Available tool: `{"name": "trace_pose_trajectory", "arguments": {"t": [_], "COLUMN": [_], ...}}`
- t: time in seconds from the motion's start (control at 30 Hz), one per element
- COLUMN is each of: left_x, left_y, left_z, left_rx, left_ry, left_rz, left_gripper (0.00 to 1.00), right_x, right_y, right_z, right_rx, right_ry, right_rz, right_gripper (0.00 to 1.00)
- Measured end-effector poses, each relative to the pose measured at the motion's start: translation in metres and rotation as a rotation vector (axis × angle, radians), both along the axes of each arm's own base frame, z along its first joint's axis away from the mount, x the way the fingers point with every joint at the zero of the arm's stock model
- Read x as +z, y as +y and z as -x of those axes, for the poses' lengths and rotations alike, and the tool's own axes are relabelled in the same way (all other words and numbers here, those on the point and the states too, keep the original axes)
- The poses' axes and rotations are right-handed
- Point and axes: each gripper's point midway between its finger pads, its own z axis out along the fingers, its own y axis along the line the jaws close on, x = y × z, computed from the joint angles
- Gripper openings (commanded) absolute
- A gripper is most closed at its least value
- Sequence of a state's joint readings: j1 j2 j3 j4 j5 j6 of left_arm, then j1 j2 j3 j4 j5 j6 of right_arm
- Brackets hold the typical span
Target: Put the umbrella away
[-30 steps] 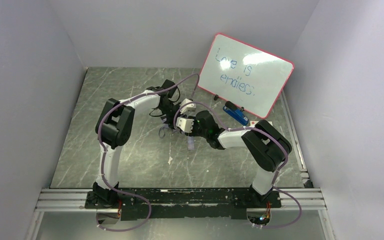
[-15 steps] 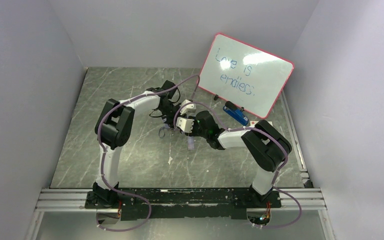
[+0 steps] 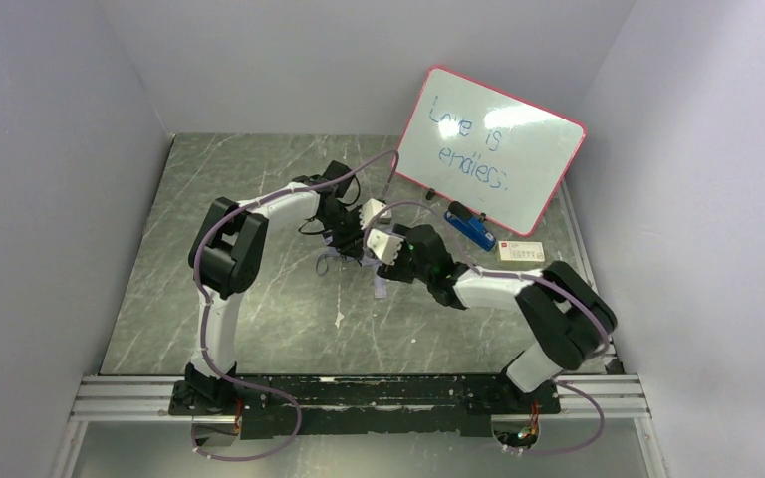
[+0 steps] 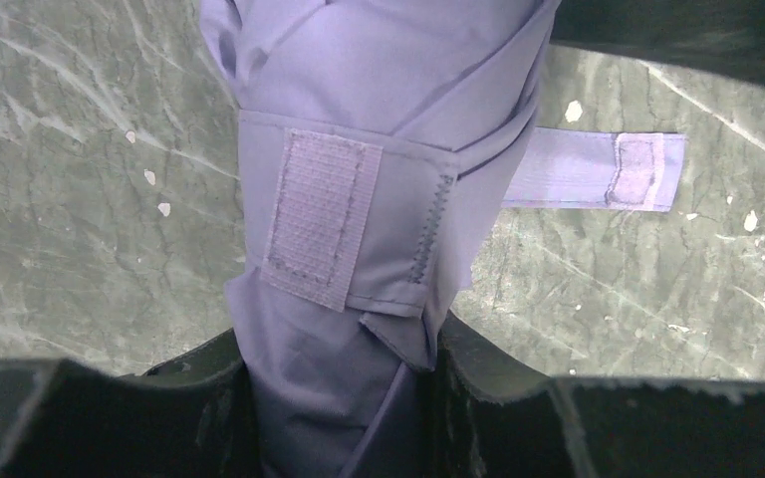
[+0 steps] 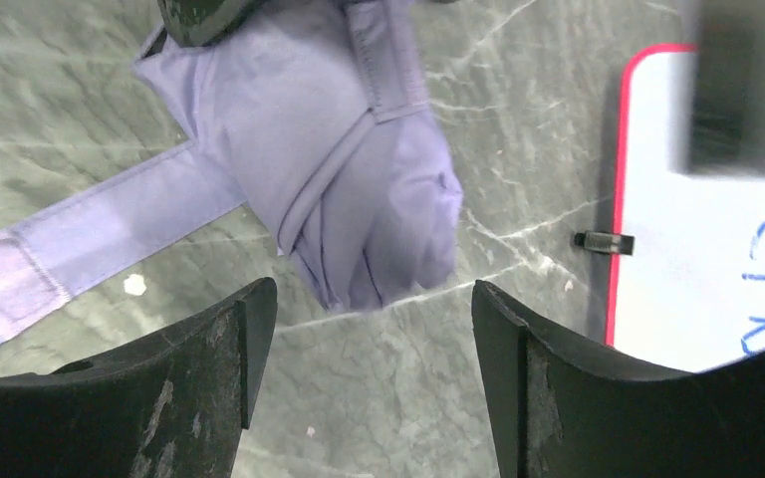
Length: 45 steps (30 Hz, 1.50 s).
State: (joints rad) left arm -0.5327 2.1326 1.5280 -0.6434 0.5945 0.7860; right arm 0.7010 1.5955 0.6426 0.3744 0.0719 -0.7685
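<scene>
The umbrella (image 4: 359, 199), folded into a lavender bundle, is squeezed in the left tool (image 4: 344, 398), whose half-closed fingers press the fabric from both sides. The right tool (image 5: 374, 329) has just spread wide and let go. It now holds nothing, and the bundle's rounded end lies just beyond its fingers, low over the middle of the counter (image 5: 518, 119). That arm has also begun to move back toward its own side. The strap (image 4: 598, 169) trails loose on the stone, its fastening patches apart. The wrap therefore looks unsecured, and the right tool seems freed to fetch the strap.
</scene>
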Motion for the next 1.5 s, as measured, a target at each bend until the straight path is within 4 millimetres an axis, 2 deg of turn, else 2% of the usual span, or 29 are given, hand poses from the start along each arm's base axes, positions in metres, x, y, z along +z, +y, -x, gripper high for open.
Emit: {"name": "trace_pose_trajectory", "arguments": {"t": [0.17,0.3,0.43,0.53,0.6,0.8,0.97,1.13,1.2,1.37,1.5], "left_x": [0.0,0.0,0.0,0.0,0.0,0.0,0.0,0.001,0.001,0.001,0.001], "left_y": [0.0,0.0,0.0,-0.001,-0.001,-0.001,-0.002,-0.002,-0.002,-0.003,-0.003], "left_z": [0.0,0.0,0.0,0.0,-0.001,-0.001,-0.001,-0.001,-0.001,-0.001,-0.001], "left_rx": [0.008,0.023,0.035,0.043,0.051,0.075,0.093,0.105,0.11,0.122,0.129], "left_ry": [-0.005,-0.006,-0.01,-0.011,-0.015,-0.017,-0.016,-0.013,-0.012,-0.014,-0.016], "left_rz": [-0.003,-0.005,-0.012,-0.015,-0.017,-0.026,-0.03,-0.032,-0.032,-0.035,-0.04], "left_gripper": [0.05,0.05,0.05,0.05,0.05,0.05,0.05,0.05,0.05,0.05,0.05], "right_x": [0.035,0.061,0.079,0.087,0.087,0.076,0.064,0.08,0.078,0.058,0.052], "right_y": [-0.001,-0.006,-0.013,-0.017,-0.02,-0.03,-0.053,-0.069,-0.073,-0.072,-0.06], "right_z": [0.015,0.036,0.052,0.056,0.056,0.061,0.062,0.051,0.05,0.053,0.051], "right_rx": [-0.047,-0.117,-0.243,-0.353,-0.431,-0.613,-0.818,-0.929,-0.952,-0.993,-0.965], "right_ry": [0.0,0.041,0.121,0.187,0.238,0.324,0.335,0.273,0.268,0.318,0.375], "right_rz": [-0.166,-0.379,-0.603,-0.716,-0.759,-0.888,-0.974,-0.981,-0.967,-0.879,-0.819], "right_gripper": [0.74,0.73,0.7,0.7,0.71,0.99,1.0,0.99,0.96,0.94,0.91]}}
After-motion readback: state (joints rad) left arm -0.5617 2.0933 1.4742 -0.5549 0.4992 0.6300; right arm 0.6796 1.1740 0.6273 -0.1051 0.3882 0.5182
